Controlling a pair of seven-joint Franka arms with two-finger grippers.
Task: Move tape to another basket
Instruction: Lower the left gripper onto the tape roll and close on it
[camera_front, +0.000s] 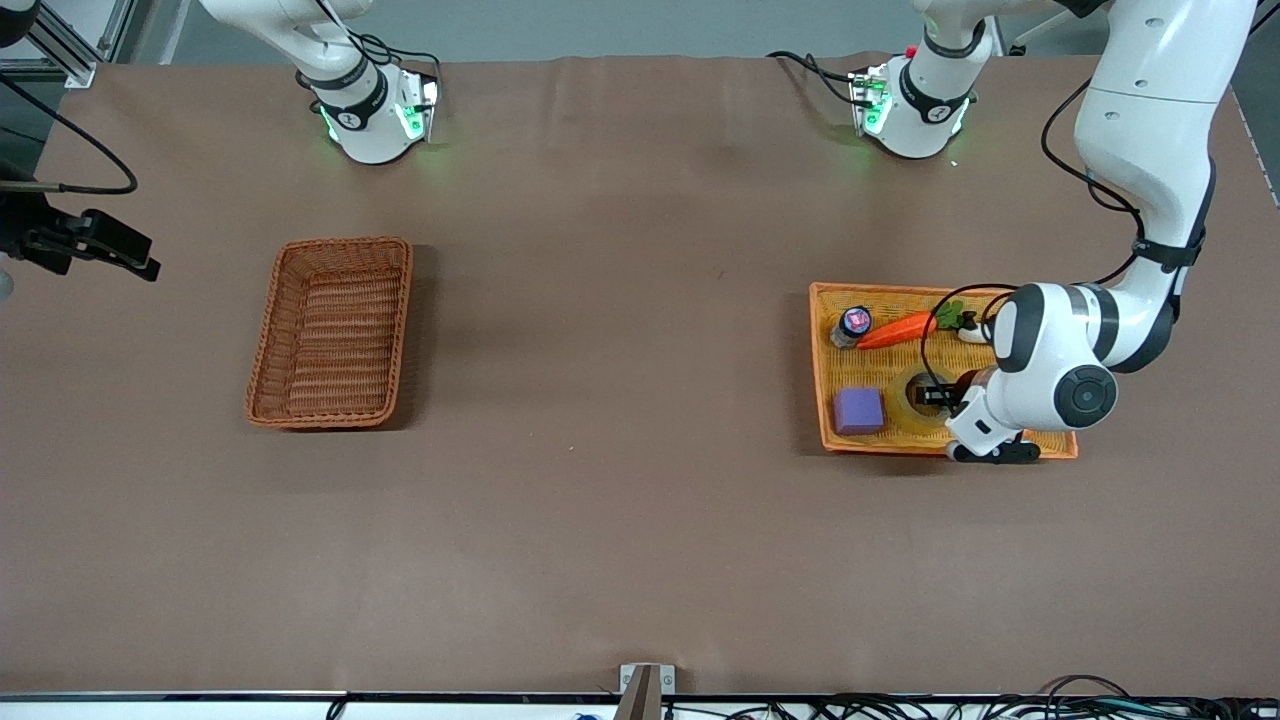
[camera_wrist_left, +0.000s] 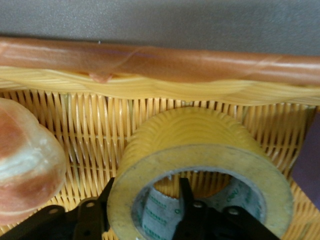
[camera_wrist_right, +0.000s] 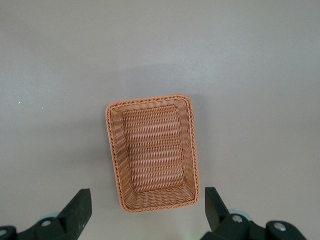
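The tape (camera_front: 908, 400) lies flat in the flat orange-yellow tray (camera_front: 818, 370) toward the left arm's end of the table. My left gripper (camera_front: 935, 397) is down on it. In the left wrist view the tape (camera_wrist_left: 200, 135) fills the middle; the left gripper (camera_wrist_left: 146, 186) is open, straddling the roll's wall, one finger outside and one finger (camera_wrist_left: 186, 192) inside the grey core. The reddish-brown basket (camera_front: 345, 242) stands empty toward the right arm's end. My right gripper (camera_front: 125, 252) waits open in the air by that end; its view looks down on the basket (camera_wrist_right: 192, 145) between the right gripper's (camera_wrist_right: 147, 207) fingers.
The tray also holds a toy carrot (camera_front: 895, 330), a small bottle (camera_front: 853, 325) and a purple cube (camera_front: 858, 410). A tan croissant toy (camera_wrist_left: 25, 160) lies beside the tape, and the tray's rim (camera_wrist_left: 160, 62) runs close by it.
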